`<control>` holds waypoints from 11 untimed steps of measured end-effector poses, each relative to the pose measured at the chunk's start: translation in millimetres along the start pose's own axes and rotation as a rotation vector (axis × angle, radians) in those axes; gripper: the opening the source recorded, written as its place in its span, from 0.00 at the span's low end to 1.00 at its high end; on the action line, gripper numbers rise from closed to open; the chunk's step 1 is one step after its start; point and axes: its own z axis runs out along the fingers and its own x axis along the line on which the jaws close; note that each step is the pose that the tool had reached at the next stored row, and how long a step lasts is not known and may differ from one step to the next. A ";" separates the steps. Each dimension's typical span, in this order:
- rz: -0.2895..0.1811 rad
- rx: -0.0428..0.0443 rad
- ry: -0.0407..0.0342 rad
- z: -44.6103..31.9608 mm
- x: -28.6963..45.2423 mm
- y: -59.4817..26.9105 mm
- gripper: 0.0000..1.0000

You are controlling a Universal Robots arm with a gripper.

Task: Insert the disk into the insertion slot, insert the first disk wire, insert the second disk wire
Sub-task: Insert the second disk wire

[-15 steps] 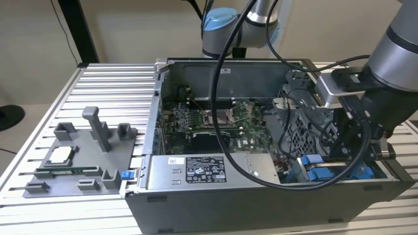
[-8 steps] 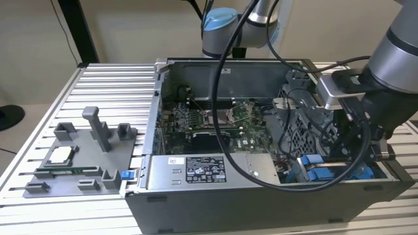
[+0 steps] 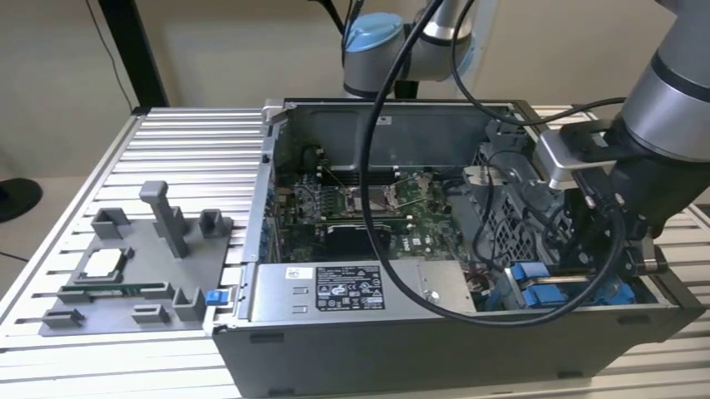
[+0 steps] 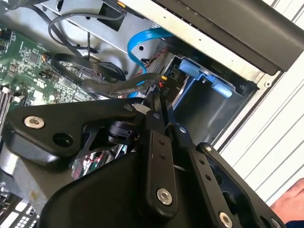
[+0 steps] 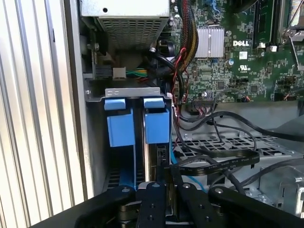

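My gripper reaches down into the front corner of the computer case on the exterior view's right, above the insertion slot. In both wrist views its black fingers stand close together, shut on a small black wire connector with red, yellow and black leads. The connector sits right at the blue carrier of the disk, which stands in the grey metal bay. Two blue tabs show at the bay's mouth. The disk's body is mostly hidden. A light blue cable loops close by.
The motherboard fills the case floor, and the grey power-supply box lies along the front wall. Black cable bundles cross beside the bay. A grey parts tray sits on the ribbed table. A person's hand is near the case.
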 end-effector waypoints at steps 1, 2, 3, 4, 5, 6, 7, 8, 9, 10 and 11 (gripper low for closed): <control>0.000 0.0001 0.0043 -2.7 1.3 -0.3 0.00; -0.002 -0.0004 0.0147 -9.6 2.1 -1.0 1.00; -0.002 -0.0003 0.0191 -12.1 1.9 -1.3 1.00; -0.002 -0.0004 0.0191 -12.1 1.9 -1.3 1.00; -0.002 -0.0004 0.0195 -12.3 1.9 -1.3 1.00; -0.002 -0.0004 0.0197 -12.4 1.9 -1.3 1.00; -0.002 -0.0004 0.0196 -12.4 1.9 -1.2 1.00; -0.002 -0.0004 0.0196 -12.4 1.9 -1.2 1.00; -0.002 -0.0004 0.0198 -12.5 1.9 -1.2 1.00; -0.002 -0.0004 0.0195 -12.3 1.9 -1.2 1.00; -0.002 -0.0004 0.0197 -12.4 1.9 -1.3 1.00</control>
